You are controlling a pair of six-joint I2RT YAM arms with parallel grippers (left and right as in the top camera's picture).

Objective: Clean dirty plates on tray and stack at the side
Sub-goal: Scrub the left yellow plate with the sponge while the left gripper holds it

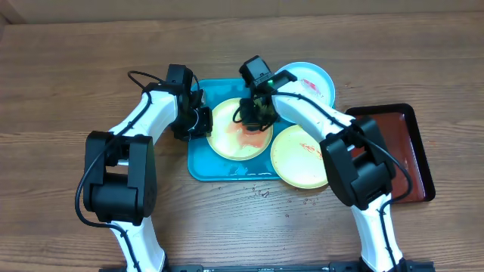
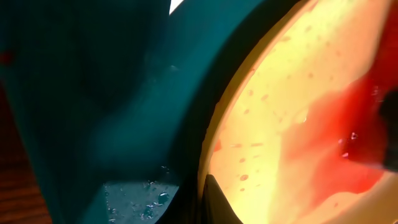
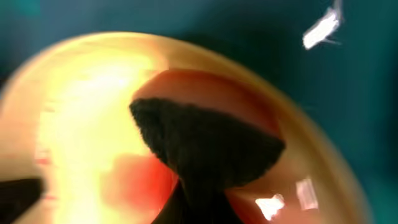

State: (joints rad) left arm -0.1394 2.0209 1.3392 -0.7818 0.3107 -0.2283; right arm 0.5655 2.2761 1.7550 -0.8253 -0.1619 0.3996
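Note:
A yellow-green-rimmed plate (image 1: 225, 142) with a red-orange smear lies on the teal tray (image 1: 198, 165). My left gripper (image 1: 201, 121) is at the plate's left rim and closed on it; one dark finger (image 2: 214, 202) lies over the rim of the plate (image 2: 280, 106). My right gripper (image 1: 255, 115) is shut on a dark sponge (image 3: 205, 146), pressed onto the smeared plate (image 3: 81, 106). A second yellow-green plate (image 1: 299, 157) lies at the tray's right edge. The light-blue plate (image 1: 316, 77) lies behind it, partly hidden by my right arm.
A smaller dark red-brown tray (image 1: 414, 155) sits at the right on the wooden table. Water drops lie on the teal tray's floor (image 2: 149, 199) and near its front edge (image 1: 246, 172).

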